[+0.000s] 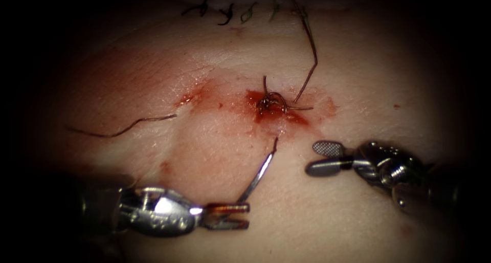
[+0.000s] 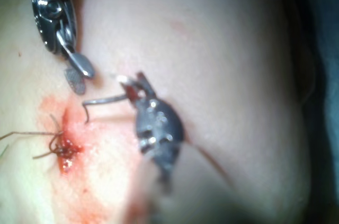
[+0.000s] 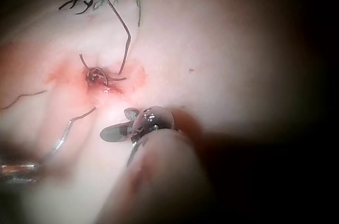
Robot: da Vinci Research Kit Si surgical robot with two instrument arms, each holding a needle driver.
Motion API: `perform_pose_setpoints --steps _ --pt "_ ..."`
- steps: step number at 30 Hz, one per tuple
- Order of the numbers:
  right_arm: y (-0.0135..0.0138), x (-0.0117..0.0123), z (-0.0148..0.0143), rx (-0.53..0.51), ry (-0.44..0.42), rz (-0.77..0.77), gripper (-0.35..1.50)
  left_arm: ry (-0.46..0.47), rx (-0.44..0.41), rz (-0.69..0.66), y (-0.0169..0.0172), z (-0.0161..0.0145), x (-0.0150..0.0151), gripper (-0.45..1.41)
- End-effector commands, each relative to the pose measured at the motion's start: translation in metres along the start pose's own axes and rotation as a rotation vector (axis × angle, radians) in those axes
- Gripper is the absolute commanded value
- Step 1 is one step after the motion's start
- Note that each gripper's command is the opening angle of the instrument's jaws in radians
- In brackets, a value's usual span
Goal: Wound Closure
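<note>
My left steel needle driver (image 1: 240,215) grips the curved silver needle (image 1: 260,173) near its blunt end, tip free above the pale tissue (image 1: 215,160). My right driver (image 1: 325,158) gapes empty beside the knotted dark thread (image 1: 273,102) in red fluid (image 1: 266,109).

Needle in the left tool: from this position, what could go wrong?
The left tool grips the needle at its very end, so it might swivel in the jaws. Its tip hangs free just above the tissue and could scratch it. The right tool is open and empty beside the knotted thread, which it could snag.
</note>
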Motion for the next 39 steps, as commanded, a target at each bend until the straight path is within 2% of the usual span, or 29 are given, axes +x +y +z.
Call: perform_pose_setpoints --steps 1,5,11,16,19,24,26,28,33,34,39 --pt "-0.0001 -0.0008 0.0008 -0.005 0.003 0.002 1.45 -0.001 -0.001 -0.004 -0.0001 0.0011 -0.0007 -0.45" --pt "-0.0003 -0.0004 -0.0001 -0.053 0.01 -0.054 1.38 -0.007 0.011 -0.005 -0.0024 0.0025 -0.002 -0.45" --pt "-0.0005 0.004 -0.0033 -0.143 0.027 -0.129 1.35 -0.015 0.019 -0.025 -0.005 0.0039 -0.0055 -0.45" --pt "-0.0008 0.0058 -0.005 -0.171 0.02 -0.163 1.31 -0.028 0.029 -0.037 -0.0054 0.0036 -0.0073 -0.45" --pt "-0.0008 0.0078 -0.0054 -0.197 0.015 -0.201 1.26 -0.034 0.023 -0.036 -0.0038 0.0027 -0.0081 -0.45" --pt "0.0005 0.0091 -0.0038 -0.221 0.012 -0.237 1.21 -0.035 0.017 -0.04 -0.0024 0.0018 -0.0076 -0.45" --pt "0.0015 0.01 -0.0021 -0.223 -0.014 -0.251 1.18 -0.037 0.013 -0.04 -0.0016 0.0017 -0.0072 -0.45" --pt "0.0025 0.0104 -0.0002 -0.182 -0.029 -0.267 1.13 -0.036 0.012 -0.04 -0.0009 0.0015 -0.0067 -0.45" --pt "0.0035 0.0101 0.0023 -0.147 -0.072 -0.302 0.98 -0.034 0.01 -0.043 -0.0002 0.0012 -0.0059 -0.45" --pt "0.0037 0.0094 0.0038 -0.109 -0.094 -0.322 0.86 -0.035 0.007 -0.045 0.0001 0.001 -0.0056 -0.45" --pt "0.0036 0.0086 0.0053 -0.08 -0.128 -0.349 0.76 -0.033 0.004 -0.045 0.0005 0.0005 -0.0054 -0.45"
